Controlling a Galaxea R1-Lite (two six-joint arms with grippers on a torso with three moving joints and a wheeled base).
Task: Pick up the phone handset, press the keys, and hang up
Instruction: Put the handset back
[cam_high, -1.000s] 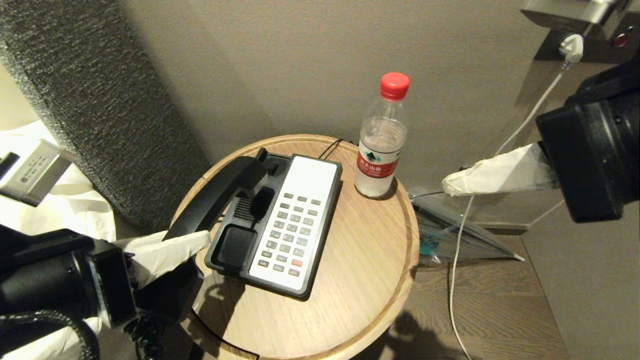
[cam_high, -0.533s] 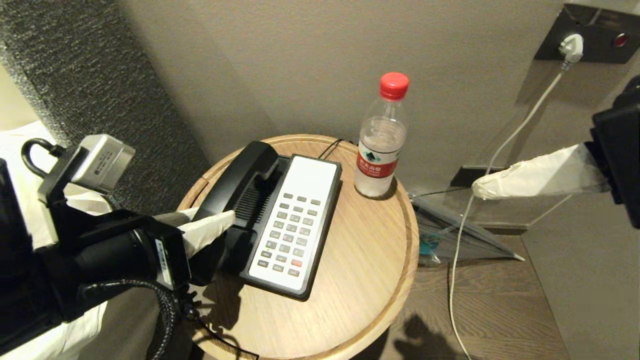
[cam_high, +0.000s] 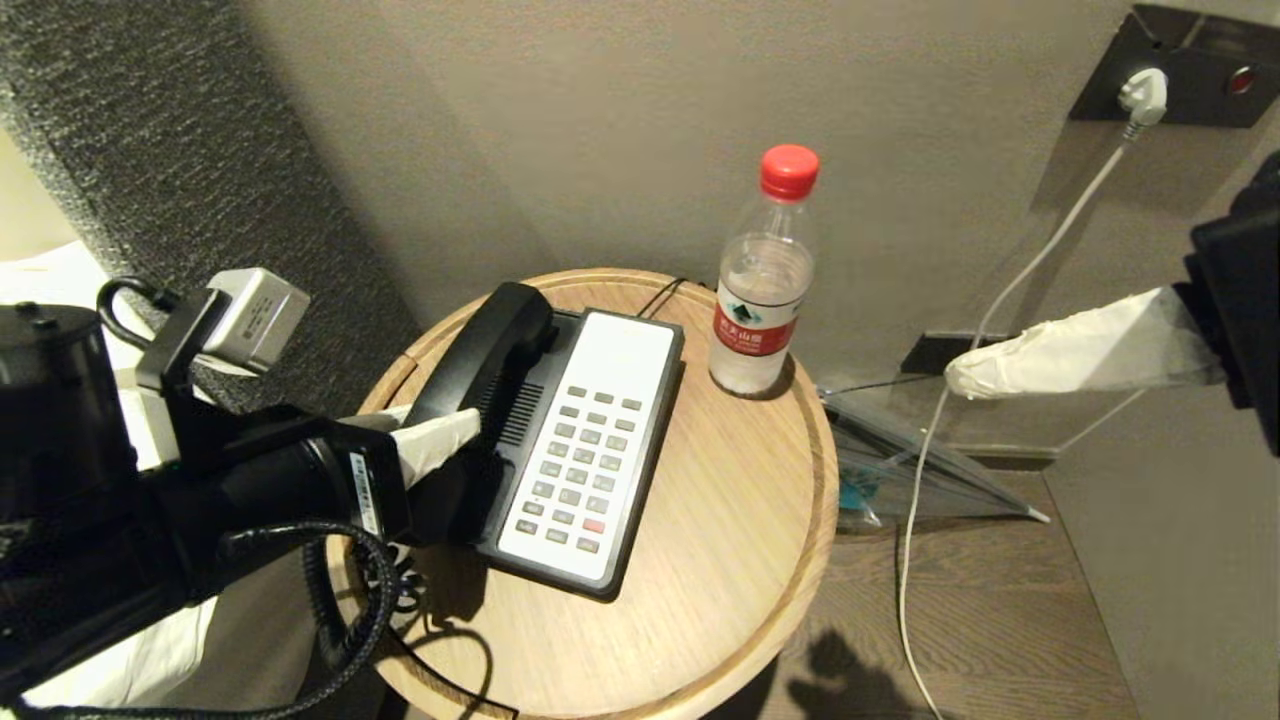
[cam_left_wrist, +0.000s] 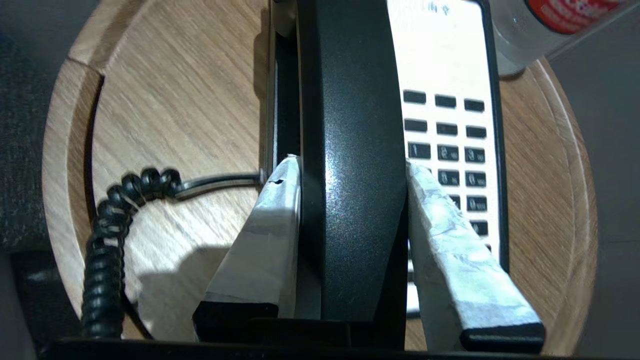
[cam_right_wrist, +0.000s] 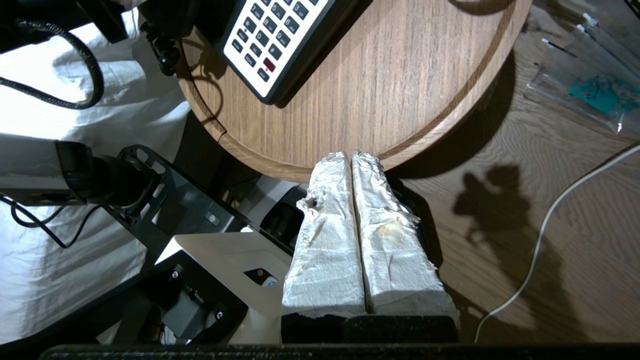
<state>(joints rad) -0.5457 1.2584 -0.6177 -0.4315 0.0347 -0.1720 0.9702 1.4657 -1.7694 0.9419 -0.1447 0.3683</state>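
In the head view, the left gripper (cam_high: 455, 430) reaches in over the left edge of the round wooden table (cam_high: 720, 560), its white-wrapped fingers (cam_high: 435, 440) clamped on the phone handset (cam_high: 480, 350). The handset lies along the left side of the phone base (cam_high: 580, 440), its upper end near the table's back edge. A coiled cord (cam_high: 345, 600) hangs off the table's front-left edge. At the back edge stands a water bottle (cam_high: 762, 290) with a red cap and a red label; its print is too small to read. The right gripper (cam_high: 955, 380) hangs beyond the table's right edge, above the floor, beside a white cable (cam_high: 1040, 250) that runs to a wall plug.

In the left wrist view, the handset (cam_left_wrist: 350, 175) sits squarely between the two wrapped fingers (cam_left_wrist: 272, 235), which press against its sides. The keypad (cam_left_wrist: 450, 150) lies just beside it; the key markings cannot be read.

In the right wrist view, the right gripper's (cam_right_wrist: 352, 160) padded fingers (cam_right_wrist: 325, 240) are pressed together with nothing between them, near the table's front edge. Digits show on the keys (cam_right_wrist: 265, 40).
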